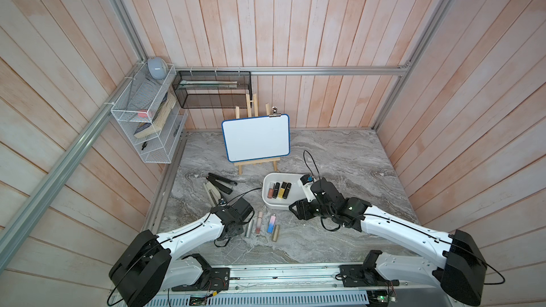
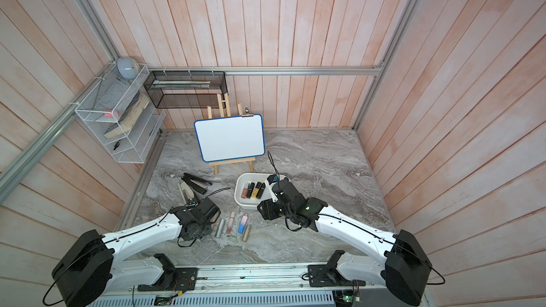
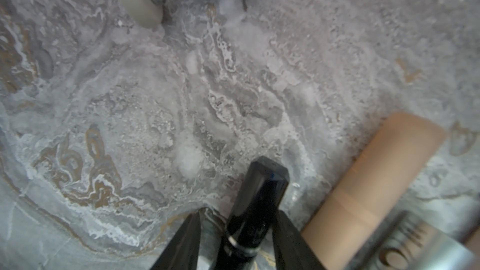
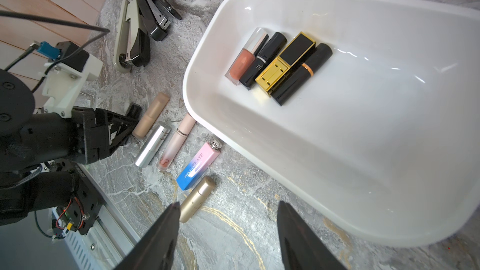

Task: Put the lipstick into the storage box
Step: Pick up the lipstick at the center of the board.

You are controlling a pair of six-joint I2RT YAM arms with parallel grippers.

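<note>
4 lipsticks (image 4: 265, 58) in storage box (image 4: 337, 177), black lipstick (image 3: 262, 183) between left gripper's (image 3: 239, 212) jaws

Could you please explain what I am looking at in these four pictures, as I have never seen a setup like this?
These are two robot arms, the left arm and the right arm, at a marble table. Two pictures look down on the whole scene; the other two come from a camera on each wrist. The white storage box holds four lipsticks; a row of five lies on the table beside it, with two staplers and a whiteboard farther back. The fingers of the left gripper straddle a black lipstick, a gap showing on one side, so it looks not yet gripped. The right gripper is open and empty, near the box.
</note>
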